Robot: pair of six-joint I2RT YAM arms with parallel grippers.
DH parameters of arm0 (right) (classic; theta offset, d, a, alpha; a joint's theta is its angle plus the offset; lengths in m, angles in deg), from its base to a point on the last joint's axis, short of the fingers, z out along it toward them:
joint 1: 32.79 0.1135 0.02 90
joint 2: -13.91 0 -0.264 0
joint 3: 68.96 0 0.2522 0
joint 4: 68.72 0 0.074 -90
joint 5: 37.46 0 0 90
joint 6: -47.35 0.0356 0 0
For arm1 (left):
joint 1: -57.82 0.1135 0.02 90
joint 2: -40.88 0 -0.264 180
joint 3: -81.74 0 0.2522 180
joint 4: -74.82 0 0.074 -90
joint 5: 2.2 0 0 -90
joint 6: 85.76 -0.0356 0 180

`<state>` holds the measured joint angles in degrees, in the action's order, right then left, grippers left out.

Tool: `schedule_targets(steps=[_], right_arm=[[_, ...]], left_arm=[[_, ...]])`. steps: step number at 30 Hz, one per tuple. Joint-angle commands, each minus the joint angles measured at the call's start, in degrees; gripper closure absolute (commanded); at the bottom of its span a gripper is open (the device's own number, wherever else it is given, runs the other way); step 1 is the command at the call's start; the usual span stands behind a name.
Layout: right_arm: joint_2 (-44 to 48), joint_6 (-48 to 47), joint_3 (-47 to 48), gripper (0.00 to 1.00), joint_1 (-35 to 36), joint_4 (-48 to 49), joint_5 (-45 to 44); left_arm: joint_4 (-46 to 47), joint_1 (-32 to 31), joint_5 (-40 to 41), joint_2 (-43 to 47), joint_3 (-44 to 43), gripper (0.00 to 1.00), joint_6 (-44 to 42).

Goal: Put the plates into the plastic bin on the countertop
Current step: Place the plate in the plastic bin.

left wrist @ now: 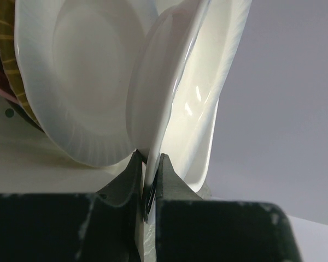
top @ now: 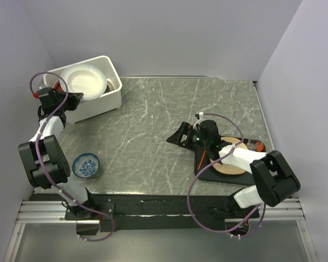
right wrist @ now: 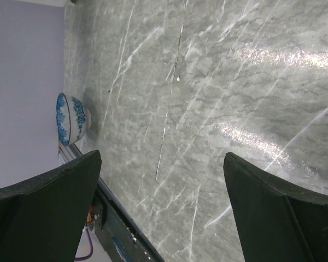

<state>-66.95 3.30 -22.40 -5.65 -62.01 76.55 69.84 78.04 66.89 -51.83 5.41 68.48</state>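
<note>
The left claw [left wrist: 149,164] is clenching the thin rim, the sensible hold, of a white plate [left wrist: 158,98] that looks stiff, slick and breakable, tilting it over other plates [left wrist: 71,82] inside the plastic bin [top: 106,101], while the right claw [right wrist: 162,161] is hanging released above the bench [right wrist: 208,82].

- The table [top: 153,125]: grey-green marbling with thin white veins.
- The plastic bin [top: 104,103]: plain white.
- The white plate [top: 85,80]: glossy, with fine ribbing round the rim (clearest from the left wrist).
- The yellow plate [left wrist: 5,54]: darker stripes across its edge.
- The small bowl [top: 86,165]: blue pattern on white.
</note>
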Motion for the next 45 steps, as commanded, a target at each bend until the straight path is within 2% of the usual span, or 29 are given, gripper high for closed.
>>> schedule_targets(steps=[1,21,29,35,42,45], right_arm=[[1.1,-0.8,0.8,0.0,0.4,1.0,-0.6],[-3.4,-0.4,3.4,0.0,0.5,2.5,1.1],[-4.0,-0.3,3.2,0.0,0.5,2.6,1.1],[-3.3,-0.1,2.5,0.0,0.5,2.6,0.9],[-2.5,-0.2,1.7,0.0,0.5,2.6,0.6],[-2.1,0.0,1.6,0.0,0.5,2.9,0.6]], left_arm=[[12.3,0.9,-3.3,0.0,-2.1,0.99,1.1],[12.3,2.4,-4.5,-7.0,-7.0,0.99,1.7],[13.4,2.5,-4.8,-7.3,-6.2,0.98,1.7],[12.9,2.6,-5.4,-6.4,-6.0,0.87,1.1],[10.7,2.6,-4.5,-4.7,-5.8,0.66,0.6],[9.6,2.5,-4.1,-4.2,-6.1,0.62,0.7]])
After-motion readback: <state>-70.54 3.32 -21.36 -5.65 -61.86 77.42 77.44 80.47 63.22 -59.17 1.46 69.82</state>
